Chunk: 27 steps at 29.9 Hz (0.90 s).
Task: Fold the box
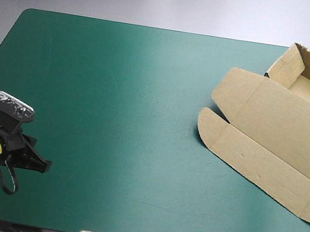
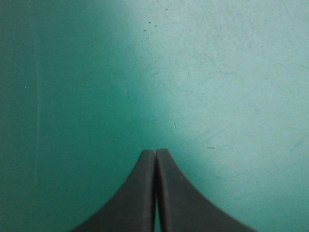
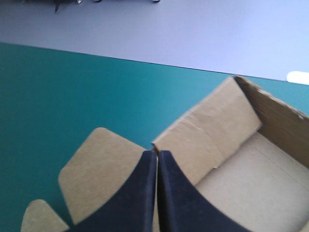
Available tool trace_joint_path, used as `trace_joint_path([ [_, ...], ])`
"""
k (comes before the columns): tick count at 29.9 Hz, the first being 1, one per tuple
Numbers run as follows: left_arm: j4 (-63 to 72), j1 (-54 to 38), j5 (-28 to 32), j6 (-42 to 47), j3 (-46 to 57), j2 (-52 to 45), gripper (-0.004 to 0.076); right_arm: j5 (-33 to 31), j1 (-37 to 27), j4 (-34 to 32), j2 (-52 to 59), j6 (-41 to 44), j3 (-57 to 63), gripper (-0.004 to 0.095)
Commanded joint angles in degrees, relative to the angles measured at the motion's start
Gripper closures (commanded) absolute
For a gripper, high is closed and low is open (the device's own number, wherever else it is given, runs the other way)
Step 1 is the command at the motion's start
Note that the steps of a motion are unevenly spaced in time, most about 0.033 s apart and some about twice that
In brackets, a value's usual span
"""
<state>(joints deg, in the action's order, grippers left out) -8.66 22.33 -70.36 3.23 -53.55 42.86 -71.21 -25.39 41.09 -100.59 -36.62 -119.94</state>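
Teal-green cover [image 1: 118, 85]; box [image 1: 279, 126] near right edge, walls raised, lid flat.

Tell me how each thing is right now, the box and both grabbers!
box: half made, walls raised into an open tray at its far end, lid and flaps lying flat.
left gripper: shut, empty, over the bare teal-green cover.
right gripper: shut, holding nothing, pointing at the box.

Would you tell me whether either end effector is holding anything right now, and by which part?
Nothing appears held: the left end effector is shut over the teal-green cover, the right end effector shut near the box.
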Motion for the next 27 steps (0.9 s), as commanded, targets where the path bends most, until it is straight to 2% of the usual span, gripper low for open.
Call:
trace_joint_path([
  [1, -0.19, 0.39, 4.85, -0.91, -1.31, 1.96, 0.0734, -0.73, 9.25, -5.89, 6.98, 0.26, 1.25, 0.0931],
  [4, -0.19, 0.39, 5.54, -0.66, -0.62, 1.97, 0.0734, -0.73, 19.78, -18.24, 10.72, 3.16, 6.77, 0.0932],
  [6, -0.19, 0.39, 4.71, -0.25, -0.07, 1.97, 0.0734, -0.73, 25.51, -23.08, 12.82, 4.39, 12.09, 0.0932],
  [11, -0.19, 0.39, 6.06, -0.25, 3.05, 1.97, 0.0734, -0.49, 35.00, -25.96, 17.44, 3.79, 25.80, 0.0932],
  [17, 2.07, 0.39, 10.59, -0.25, 7.37, 2.44, 0.0734, 1.31, 36.00, -25.56, 22.91, 4.79, 43.56, 0.0932],
  [22, 4.32, 0.39, 10.24, -0.25, 8.33, 4.31, 0.0734, 8.18, 36.00, -25.64, 33.84, 5.28, 59.58, 0.0932],
  [27, 5.82, 0.39, 9.83, -0.25, 8.33, 5.34, 0.0734, 11.32, 36.00, -27.50, 46.04, 7.66, 71.64, 0.0932],
])
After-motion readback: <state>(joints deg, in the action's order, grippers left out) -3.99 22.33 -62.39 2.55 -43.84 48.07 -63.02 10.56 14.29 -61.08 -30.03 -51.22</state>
